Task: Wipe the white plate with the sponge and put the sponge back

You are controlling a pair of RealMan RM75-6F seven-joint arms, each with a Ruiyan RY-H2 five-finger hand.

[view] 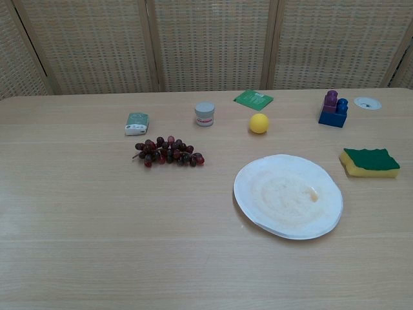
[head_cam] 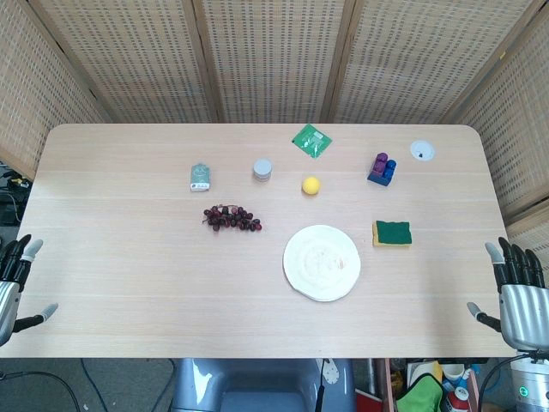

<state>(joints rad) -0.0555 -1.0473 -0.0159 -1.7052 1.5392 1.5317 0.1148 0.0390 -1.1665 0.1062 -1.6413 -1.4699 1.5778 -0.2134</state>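
White plate flat on the counter, a bit smudged. Sponge, green side up, just to its right, not touching. Left hand and right hand at the counter's edges, fingers apart, holding nothing. Grapes and yellow ball farther back.

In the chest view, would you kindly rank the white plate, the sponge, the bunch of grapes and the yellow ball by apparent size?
1. white plate
2. bunch of grapes and sponge: they look similar, too close to rank
3. yellow ball, though it sits farther from the camera
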